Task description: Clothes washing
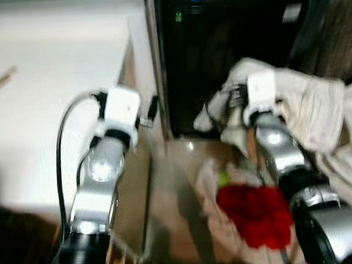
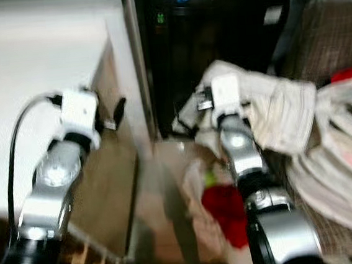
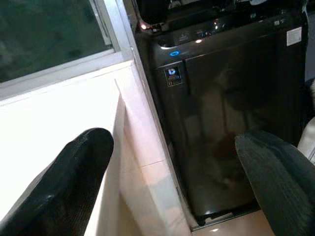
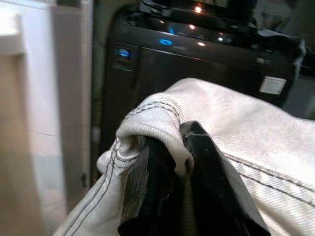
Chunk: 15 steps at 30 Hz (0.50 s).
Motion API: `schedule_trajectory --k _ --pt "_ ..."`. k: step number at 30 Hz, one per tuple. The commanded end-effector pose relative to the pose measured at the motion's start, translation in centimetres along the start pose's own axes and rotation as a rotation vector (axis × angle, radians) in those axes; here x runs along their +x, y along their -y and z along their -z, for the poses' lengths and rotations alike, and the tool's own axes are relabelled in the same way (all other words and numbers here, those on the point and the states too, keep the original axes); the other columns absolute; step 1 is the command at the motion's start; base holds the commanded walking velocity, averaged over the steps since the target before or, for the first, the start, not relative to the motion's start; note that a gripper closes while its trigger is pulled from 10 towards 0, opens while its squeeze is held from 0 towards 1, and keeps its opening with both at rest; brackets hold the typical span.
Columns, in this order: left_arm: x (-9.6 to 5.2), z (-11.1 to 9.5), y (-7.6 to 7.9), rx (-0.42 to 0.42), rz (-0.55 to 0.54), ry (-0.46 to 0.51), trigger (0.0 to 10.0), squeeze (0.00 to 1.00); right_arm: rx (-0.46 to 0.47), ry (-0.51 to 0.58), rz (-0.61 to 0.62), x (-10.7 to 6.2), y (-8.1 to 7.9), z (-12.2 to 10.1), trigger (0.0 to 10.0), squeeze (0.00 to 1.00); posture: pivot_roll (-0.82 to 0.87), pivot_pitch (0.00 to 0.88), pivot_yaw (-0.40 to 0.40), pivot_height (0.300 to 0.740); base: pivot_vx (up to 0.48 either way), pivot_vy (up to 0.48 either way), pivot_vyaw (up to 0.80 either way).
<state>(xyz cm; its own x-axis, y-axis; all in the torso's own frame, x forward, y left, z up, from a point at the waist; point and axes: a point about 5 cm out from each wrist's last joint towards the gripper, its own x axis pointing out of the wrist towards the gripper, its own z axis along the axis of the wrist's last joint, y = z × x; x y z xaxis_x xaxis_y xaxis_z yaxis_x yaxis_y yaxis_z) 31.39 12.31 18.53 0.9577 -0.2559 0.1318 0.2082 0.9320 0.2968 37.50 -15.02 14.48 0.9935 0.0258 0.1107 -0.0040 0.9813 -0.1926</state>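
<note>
A black top-loading washing machine [image 1: 218, 47] stands straight ahead, its blue panel light [image 3: 172, 53] glowing. My right gripper [image 4: 180, 143] is shut on a fold of a cream stitched garment [image 4: 236, 123]. It holds the garment up in front of the machine's lower front, and the cloth drapes off to the right of my right wrist [image 1: 261, 92]. My left gripper [image 3: 172, 162] is open and holds nothing, its fingers [image 3: 81, 167] spread wide. It hovers left of the machine, by the white wall edge [image 1: 138, 61]. A red cloth [image 1: 256, 215] lies on pale laundry below my right arm.
A white ledge [image 1: 41, 89] fills the left side, with a window frame [image 3: 59, 73] above it. More cream and pink-marked laundry [image 2: 347, 165] is heaped at the right over a brown checked surface [image 2: 317, 43]. Beige floor tile [image 1: 179, 163] shows between the arms.
</note>
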Motion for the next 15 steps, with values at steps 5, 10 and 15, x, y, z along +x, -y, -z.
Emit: schedule_trajectory --k 5,10,15 --pt "-0.06 -0.74 1.12 0.011 0.044 0.035 10.0 0.0 -0.01 0.079 0.014 0.44 0.76 -1.58 10.0 0.0 0.03 0.063 0.017 0.74 0.361 -0.313 0.0" --pt "-0.06 -0.65 1.04 0.006 0.035 0.032 10.0 0.0 -0.007 0.078 0.009 0.41 0.64 -1.54 10.0 0.0 0.03 0.062 0.018 0.74 0.365 -0.308 0.0" --pt "0.05 -0.34 0.58 -0.004 -0.006 0.012 10.0 0.0 -0.004 0.073 -0.007 0.45 0.35 -1.5 10.0 0.0 0.03 0.06 0.018 0.74 0.233 -0.167 0.0"
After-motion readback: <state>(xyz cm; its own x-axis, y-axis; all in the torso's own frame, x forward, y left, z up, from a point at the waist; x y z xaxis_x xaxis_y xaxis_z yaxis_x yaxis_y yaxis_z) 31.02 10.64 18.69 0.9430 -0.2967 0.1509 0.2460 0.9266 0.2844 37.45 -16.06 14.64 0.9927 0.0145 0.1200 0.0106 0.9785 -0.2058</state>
